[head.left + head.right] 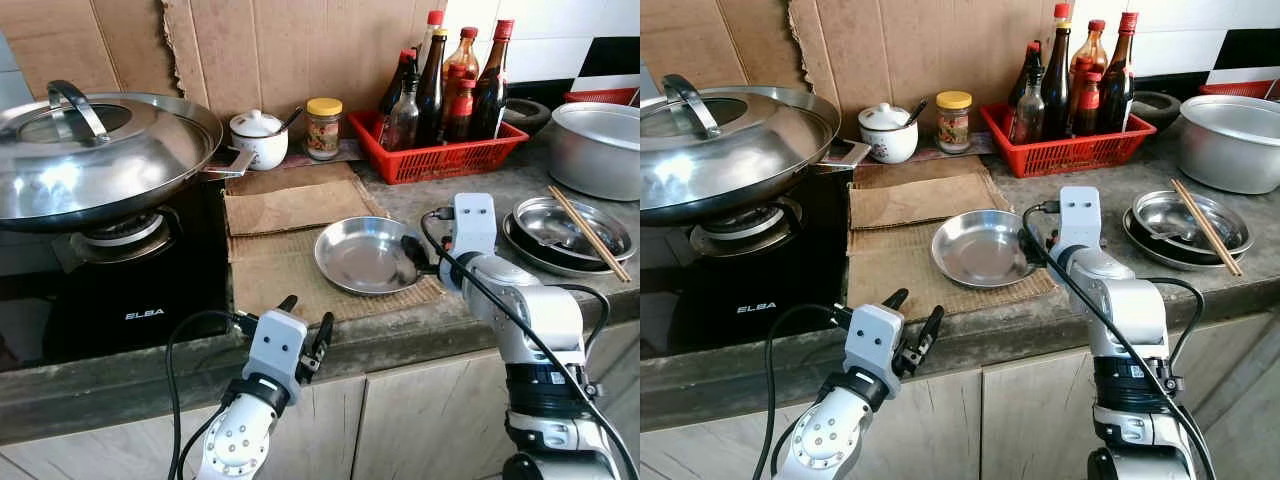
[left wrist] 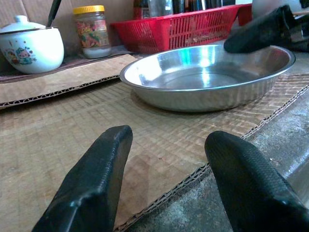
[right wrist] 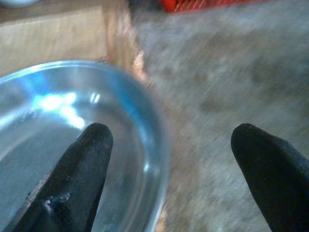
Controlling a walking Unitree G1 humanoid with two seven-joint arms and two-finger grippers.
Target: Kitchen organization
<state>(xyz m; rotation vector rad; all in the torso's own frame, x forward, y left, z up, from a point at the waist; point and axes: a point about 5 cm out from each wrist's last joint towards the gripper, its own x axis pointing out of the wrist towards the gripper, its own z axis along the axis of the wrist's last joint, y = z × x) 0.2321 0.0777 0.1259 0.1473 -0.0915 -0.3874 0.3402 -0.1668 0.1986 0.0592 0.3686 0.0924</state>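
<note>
Looking through the left eye view, I am seeing the steel dish [image 1: 365, 255] lying flat on the cardboard mat [image 1: 290, 270] in the middle of the table [image 1: 470, 195], between the stove [image 1: 110, 290] and the stacked plates with chopsticks [image 1: 590, 232]. My right claw [image 1: 413, 250] is sitting at the dish's right rim, spread wide and gripping nothing. My left claw [image 1: 305, 330] is hanging at the table's front edge, also open and empty, well short of the dish.

Checking the right eye view, I am reading the same layout: the red basket of bottles [image 1: 1065, 150] is standing well behind the dish, so there is room to lift upward.

Going to the left wrist view, I am looking along two parted fingers [image 2: 91, 183] at the dish's side wall, with one right-claw finger [image 2: 260, 31] dipping over the far rim.

In the right wrist view, one finger [image 3: 79, 174] is hanging inside the bowl of the dish and the other [image 3: 275, 174] is outside over bare table, so the rim is running between them. The picture is blurred, so I cannot tell whether either finger is touching metal.

I am judging the step to be pinching this rim. Doing it well means lowering until the thin wall sits deep between the pads, closing slowly because polished steel slips, then lifting level so the dish does not swing.
</note>
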